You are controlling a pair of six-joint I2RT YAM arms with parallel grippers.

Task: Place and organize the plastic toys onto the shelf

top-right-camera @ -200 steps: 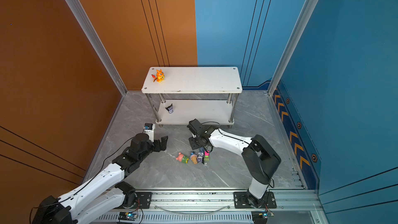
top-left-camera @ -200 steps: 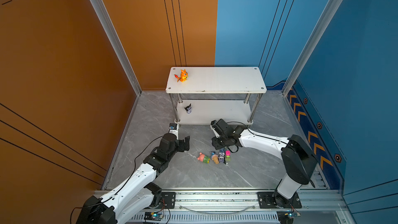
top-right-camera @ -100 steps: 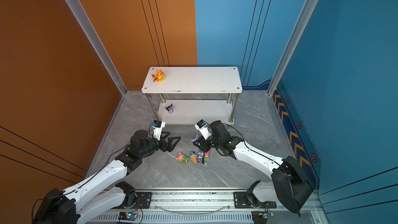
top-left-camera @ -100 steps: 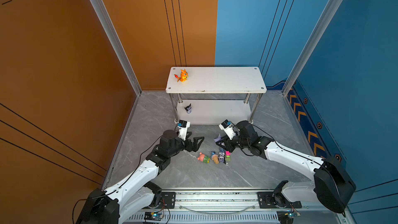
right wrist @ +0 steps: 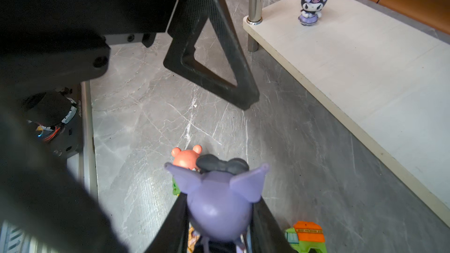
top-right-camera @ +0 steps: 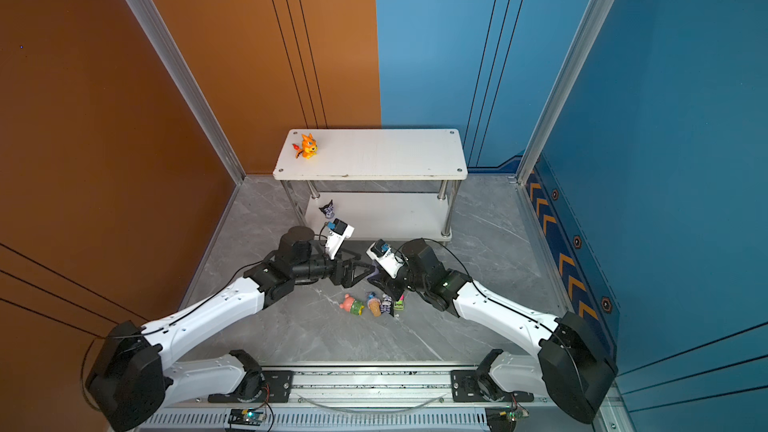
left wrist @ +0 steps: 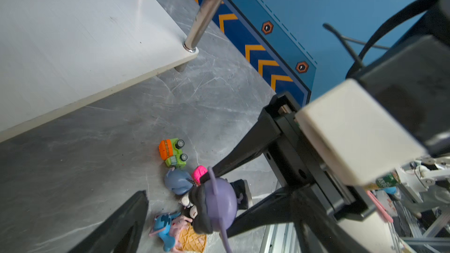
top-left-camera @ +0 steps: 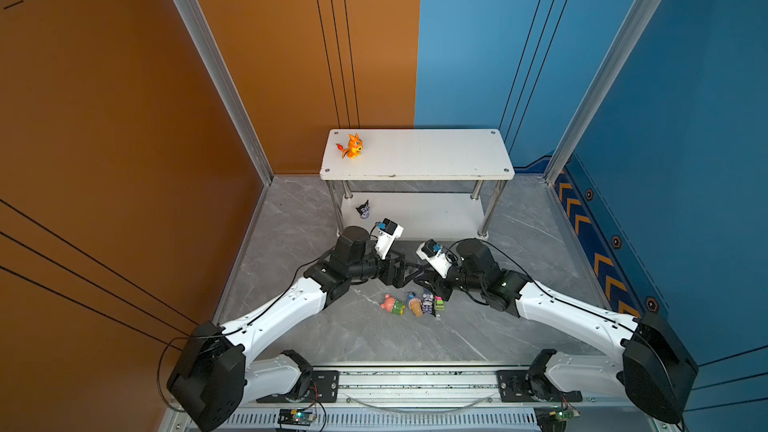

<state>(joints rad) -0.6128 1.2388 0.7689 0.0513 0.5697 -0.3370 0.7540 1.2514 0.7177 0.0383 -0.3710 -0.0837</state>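
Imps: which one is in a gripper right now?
The purple-headed imp, seen from behind, clamped in the right gripper. The bow-wearing imp stands free on the shelf, lower board.

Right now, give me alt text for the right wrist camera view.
The right gripper is shut on a purple imp. One finger of the open left gripper hangs ahead; a second imp stands on the lower board of the shelf.
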